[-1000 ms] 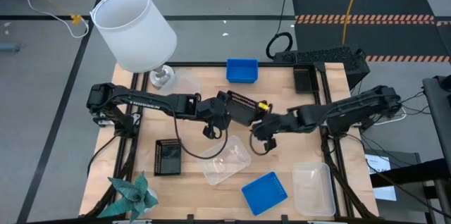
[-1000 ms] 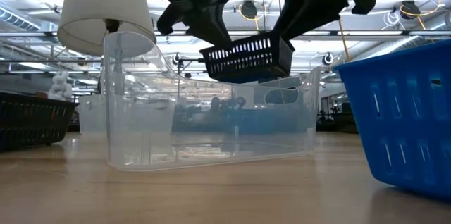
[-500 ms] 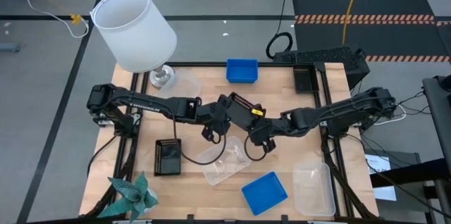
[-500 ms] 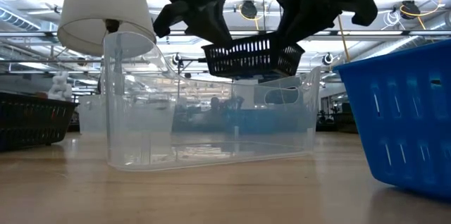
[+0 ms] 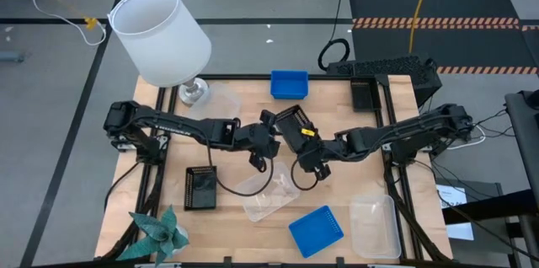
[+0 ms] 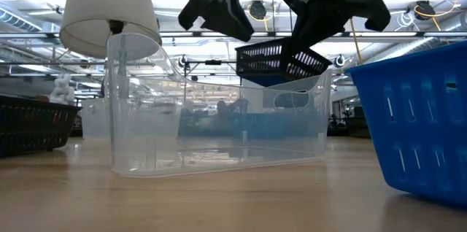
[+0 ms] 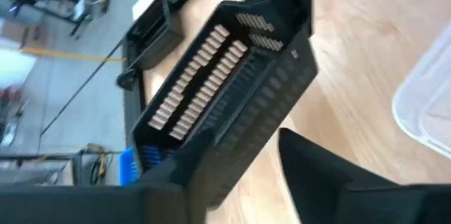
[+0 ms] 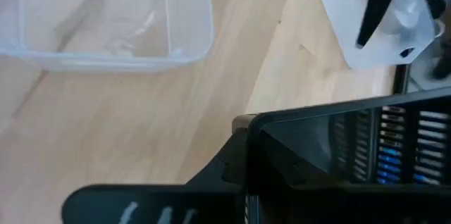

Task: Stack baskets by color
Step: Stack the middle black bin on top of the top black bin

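Observation:
A black slotted basket (image 5: 292, 125) hangs in the air over the table's middle, above and just beyond a clear basket (image 5: 269, 192). My right gripper (image 5: 305, 152) is shut on its near end. My left gripper (image 5: 268, 139) is open at the basket's left side; in the left wrist view its fingers (image 7: 317, 175) stand before the basket (image 7: 225, 90). I cannot tell whether they touch it. A second black basket (image 5: 200, 187) lies flat on the table at the near left. My right gripper pinches the wall at the black basket's near end (image 8: 317, 129) between its two fingers. It comes slanting down from the table's right. The basket (image 6: 281, 60) is lifted clear and tilted, sticking out from the fingers toward the far side.
A blue basket (image 5: 316, 230) and another clear basket (image 5: 375, 226) lie near the front edge. A second blue basket (image 5: 289, 83) sits at the far edge. The white lampshade (image 5: 160, 36) stands far left and the teal paper plant (image 5: 160, 233) near left.
My right gripper has shut on the black basket's near end. My left gripper has opened and let go of it. The basket stays in the air but has turned and tipped, and now hangs from the right gripper alone.

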{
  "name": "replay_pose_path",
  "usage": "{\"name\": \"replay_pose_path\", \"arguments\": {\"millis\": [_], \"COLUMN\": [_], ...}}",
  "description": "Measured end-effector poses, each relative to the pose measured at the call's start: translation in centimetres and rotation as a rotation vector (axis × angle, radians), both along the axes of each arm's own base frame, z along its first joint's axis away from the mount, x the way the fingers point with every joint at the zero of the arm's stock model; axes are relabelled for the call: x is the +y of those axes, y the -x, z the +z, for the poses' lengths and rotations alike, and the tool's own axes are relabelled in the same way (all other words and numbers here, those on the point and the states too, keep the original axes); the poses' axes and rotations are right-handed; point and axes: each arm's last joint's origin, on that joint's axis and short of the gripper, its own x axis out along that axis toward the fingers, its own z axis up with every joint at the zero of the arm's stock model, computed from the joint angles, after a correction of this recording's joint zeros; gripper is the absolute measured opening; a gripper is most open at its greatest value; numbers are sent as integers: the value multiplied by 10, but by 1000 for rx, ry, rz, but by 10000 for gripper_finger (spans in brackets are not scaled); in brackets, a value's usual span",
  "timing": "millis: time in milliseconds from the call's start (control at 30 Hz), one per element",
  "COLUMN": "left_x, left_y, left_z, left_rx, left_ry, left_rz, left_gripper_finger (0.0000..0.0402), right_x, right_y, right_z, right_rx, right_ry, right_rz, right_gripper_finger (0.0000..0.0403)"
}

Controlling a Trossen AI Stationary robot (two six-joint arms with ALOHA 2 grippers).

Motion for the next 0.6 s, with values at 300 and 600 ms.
{"name": "replay_pose_path", "arguments": {"millis": [300, 600], "left_x": [-29, -85], "left_y": [18, 50], "left_z": [14, 1], "left_rx": [-83, 11], "left_ry": [60, 315], "left_rz": [201, 304], "left_gripper_finger": [241, 216], "right_x": [-7, -39], "right_y": [23, 64], "right_z": [2, 24], "right_rx": [141, 212], "right_ry": [52, 79], "right_rz": [-60, -272], "right_gripper_finger": [7, 7]}}
